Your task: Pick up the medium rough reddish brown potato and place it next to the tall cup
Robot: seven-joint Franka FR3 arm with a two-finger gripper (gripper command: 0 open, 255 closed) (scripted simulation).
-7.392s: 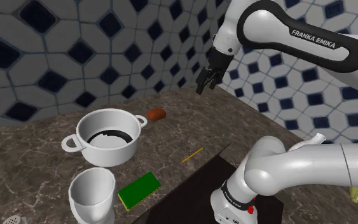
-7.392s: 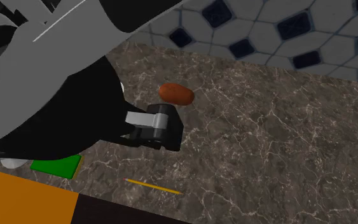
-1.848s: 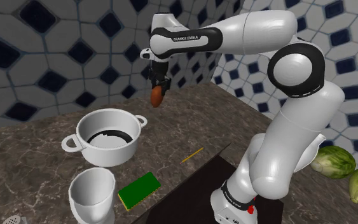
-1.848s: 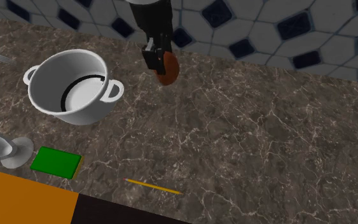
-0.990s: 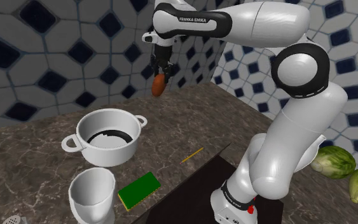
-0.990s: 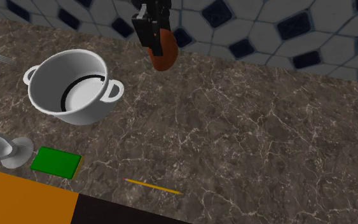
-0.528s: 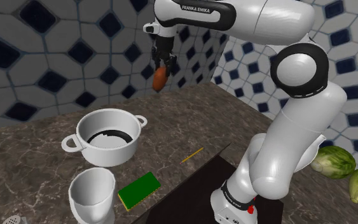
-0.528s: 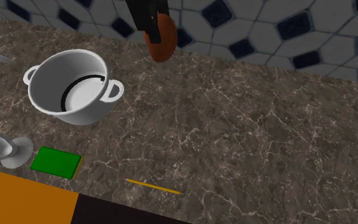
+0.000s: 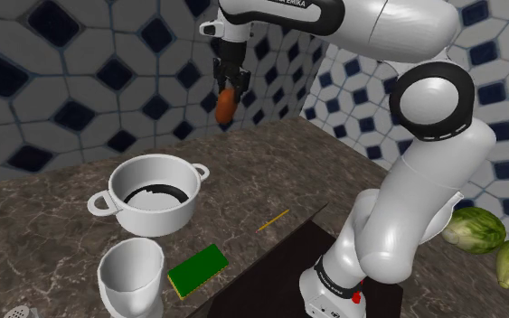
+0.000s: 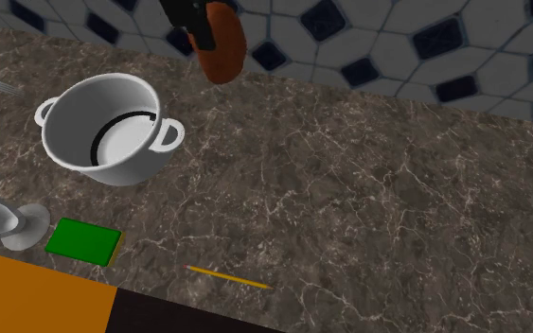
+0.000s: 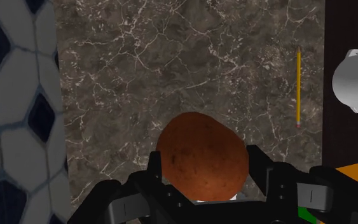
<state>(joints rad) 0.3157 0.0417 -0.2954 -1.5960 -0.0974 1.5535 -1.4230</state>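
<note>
Tiled blue-and-white walls back a dark marbled desk (image 9: 243,181). The white arm (image 9: 424,163) rises, folds over and reaches toward ten o'clock. Its hand (image 9: 229,90) points down, clamped on the reddish-brown potato (image 9: 227,107) high above the desk. "EMIKA" shows on the forearm. Below stand a tall white cup (image 9: 131,271) and a white pot (image 9: 153,194) at seven o'clock of the potato, then a green sponge (image 9: 197,269) and a yellow pencil (image 9: 274,219).

The one marking I can read from my console is white lettering on the dark band (image 9: 284,9) of the arm (image 9: 428,108), at the very top edge of the shoulder view. That edge clips the tops of the letters. I make out "EMIKA", with "ANKA" just before it. Small marks on the arm's foot (image 9: 332,282), beside a red dot (image 9: 356,296), are too small for me to read.
</note>
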